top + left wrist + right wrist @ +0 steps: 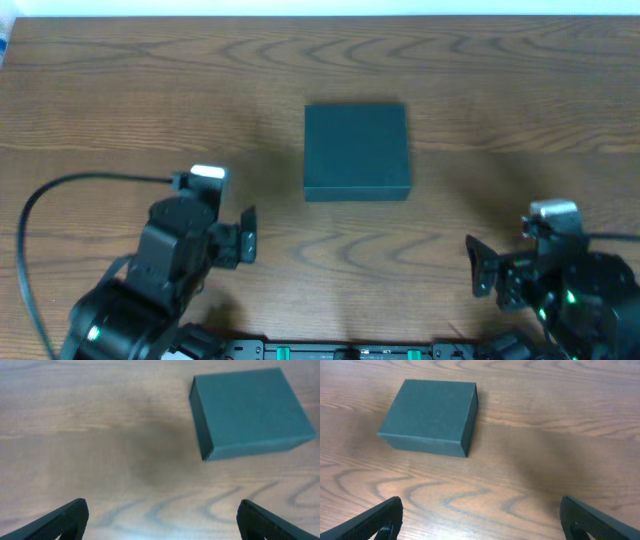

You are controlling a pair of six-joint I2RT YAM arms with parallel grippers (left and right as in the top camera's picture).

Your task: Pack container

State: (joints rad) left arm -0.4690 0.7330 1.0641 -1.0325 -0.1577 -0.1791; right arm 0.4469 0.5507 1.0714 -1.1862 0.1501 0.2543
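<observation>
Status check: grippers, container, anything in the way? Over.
Left gripper open, empty. Right gripper open, empty. Container lid down, on the table ahead of both arms, untouched. Nothing seen between grippers and container.

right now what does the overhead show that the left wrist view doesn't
Only overhead: the right gripper, open, and a black cable by the left arm. Only left wrist: the left wall of the box, close up. Both: the closed box on the table, apart from the open left gripper.
</observation>
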